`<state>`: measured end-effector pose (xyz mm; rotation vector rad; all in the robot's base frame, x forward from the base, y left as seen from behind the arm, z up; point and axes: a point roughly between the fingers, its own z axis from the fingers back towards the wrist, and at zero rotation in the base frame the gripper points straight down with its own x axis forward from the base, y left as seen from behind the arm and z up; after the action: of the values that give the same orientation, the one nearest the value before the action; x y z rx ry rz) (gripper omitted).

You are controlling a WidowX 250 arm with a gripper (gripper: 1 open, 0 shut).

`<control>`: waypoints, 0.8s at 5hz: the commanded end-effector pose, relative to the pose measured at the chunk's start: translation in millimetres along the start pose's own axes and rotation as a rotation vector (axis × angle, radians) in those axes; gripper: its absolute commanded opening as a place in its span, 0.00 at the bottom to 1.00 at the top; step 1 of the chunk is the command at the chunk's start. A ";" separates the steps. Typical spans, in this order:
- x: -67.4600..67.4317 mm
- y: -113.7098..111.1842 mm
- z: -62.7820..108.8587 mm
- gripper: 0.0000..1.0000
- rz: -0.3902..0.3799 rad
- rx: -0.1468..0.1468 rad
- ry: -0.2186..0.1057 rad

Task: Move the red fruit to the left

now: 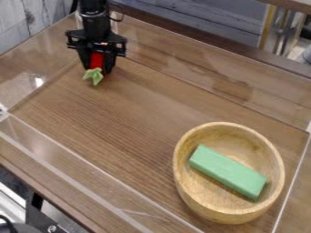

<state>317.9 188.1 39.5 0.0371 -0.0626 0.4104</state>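
The red fruit (91, 65) is small, glossy and oblong, and its green leafy end (91, 77) points toward the camera. It lies on the wooden table at the far left. My gripper (95, 60) points straight down over it. Its black fingers stand apart on either side of the fruit, and the gripper is closed on it. The upper part of the fruit is hidden behind the fingers.
A wooden bowl (185, 175) at the front right holds a green rectangular block (227, 172). Low clear plastic walls (27, 91) run along the table's left and front edges. Chair or table legs stand beyond the far edge at the top right.
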 end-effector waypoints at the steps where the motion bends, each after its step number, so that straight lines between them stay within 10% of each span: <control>1: 10.9 8.0 23.3 1.00 0.004 -0.012 -0.049; 3: -4.8 -26.4 13.6 1.00 -0.017 -0.055 -0.033; 4: -0.9 -31.9 22.2 0.00 -0.020 -0.065 -0.033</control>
<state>316.3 152.8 28.5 -0.0456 -0.0105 0.3888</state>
